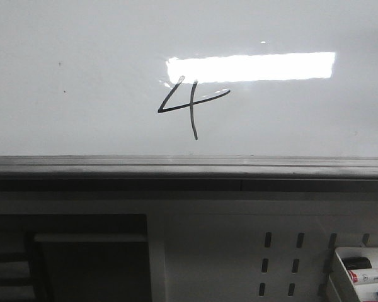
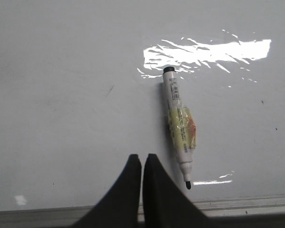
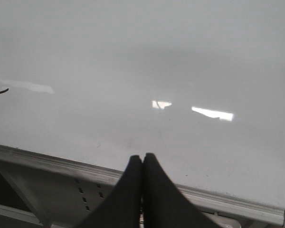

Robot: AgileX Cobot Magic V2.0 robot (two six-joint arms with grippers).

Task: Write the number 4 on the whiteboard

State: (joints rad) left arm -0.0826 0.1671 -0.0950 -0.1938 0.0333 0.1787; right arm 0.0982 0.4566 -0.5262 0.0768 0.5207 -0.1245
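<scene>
With the number 4 point(image 1: 191, 104) drawn on the whiteboard point(image 1: 82, 75) and the marker point(image 2: 179, 127) lying loose, both arms' fingers point(image 2: 141, 164) point(image 3: 142, 164) sit pressed together, empty, so only a clean retreat remains.

A slanted number 4 point(image 1: 192, 107) marks the whiteboard point(image 1: 82, 75), seemingly touching the glare.

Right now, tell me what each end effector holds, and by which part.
Nothing. The left end effector and right end effector are shut and empty; the marker lies loose on the whiteboard.

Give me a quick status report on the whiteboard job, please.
Both grippers shut, empty: left, right. Number 4 drawn on whiteboard. Marker lying loose, uncapped.
</scene>
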